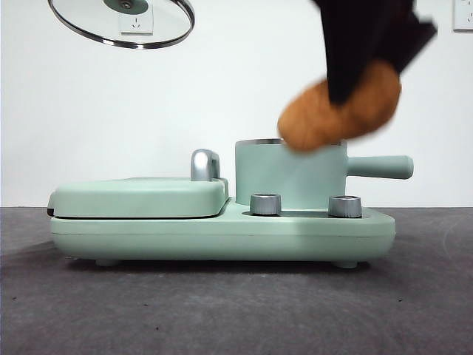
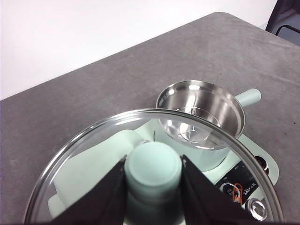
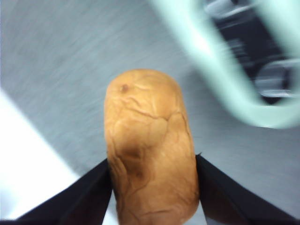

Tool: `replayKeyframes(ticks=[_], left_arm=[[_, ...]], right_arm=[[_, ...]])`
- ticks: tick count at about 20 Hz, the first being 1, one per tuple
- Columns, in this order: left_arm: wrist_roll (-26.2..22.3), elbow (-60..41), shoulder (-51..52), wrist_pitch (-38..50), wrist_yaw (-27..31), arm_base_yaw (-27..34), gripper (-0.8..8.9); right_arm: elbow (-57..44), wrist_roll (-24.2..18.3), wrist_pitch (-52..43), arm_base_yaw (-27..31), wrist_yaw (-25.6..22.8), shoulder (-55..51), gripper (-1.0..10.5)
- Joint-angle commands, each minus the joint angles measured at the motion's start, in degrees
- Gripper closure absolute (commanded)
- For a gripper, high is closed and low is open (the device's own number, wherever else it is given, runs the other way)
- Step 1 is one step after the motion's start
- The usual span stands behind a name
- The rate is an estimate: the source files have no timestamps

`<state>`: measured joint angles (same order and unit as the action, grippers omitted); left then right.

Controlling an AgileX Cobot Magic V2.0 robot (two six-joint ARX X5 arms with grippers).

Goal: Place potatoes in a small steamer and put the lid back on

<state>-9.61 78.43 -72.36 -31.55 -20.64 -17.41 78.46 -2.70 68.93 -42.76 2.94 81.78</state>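
My right gripper [image 1: 347, 92] is shut on the orange-brown potato [image 1: 336, 111], which it holds in the air in front of the rim of the small steamer [image 1: 288, 177]. The picture is blurred there. In the right wrist view the potato [image 3: 150, 150] sits between the two jaws. The mint-green steamer stands open, and the left wrist view shows its bare steel inside [image 2: 199, 112]. My left gripper [image 2: 152, 173] is shut on the green knob of the glass lid [image 2: 84, 154], which it holds high at the left, as the front view shows the lid [image 1: 122, 22].
The steamer stands on a mint-green cooker base [image 1: 222, 233] with two steel dials [image 1: 266, 204] at the front. A flat green griddle cover [image 1: 137, 196] with a steel handle [image 1: 204, 164] lies closed on its left half. The grey table [image 1: 222, 310] runs in front.
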Motion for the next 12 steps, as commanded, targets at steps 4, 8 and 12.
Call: replayKeyframes(ticks=[4,8,12], left_arm=[[-0.2,0.9,0.4,3.1,-0.1,-0.2,7.99],[-0.2,0.9,0.4,3.2,-0.1,-0.2,7.99],[-0.2,0.9,0.4,3.2,-0.1,-0.2,7.99]], right_arm=[[16.0,0.0,-0.2,6.3,-1.6,1.7,7.0],[25.4,-2.1,-3.0,11.9,-1.5,7.0,7.0],[30.0,-2.5,-5.3,14.8,-1.0,11.9,7.0]])
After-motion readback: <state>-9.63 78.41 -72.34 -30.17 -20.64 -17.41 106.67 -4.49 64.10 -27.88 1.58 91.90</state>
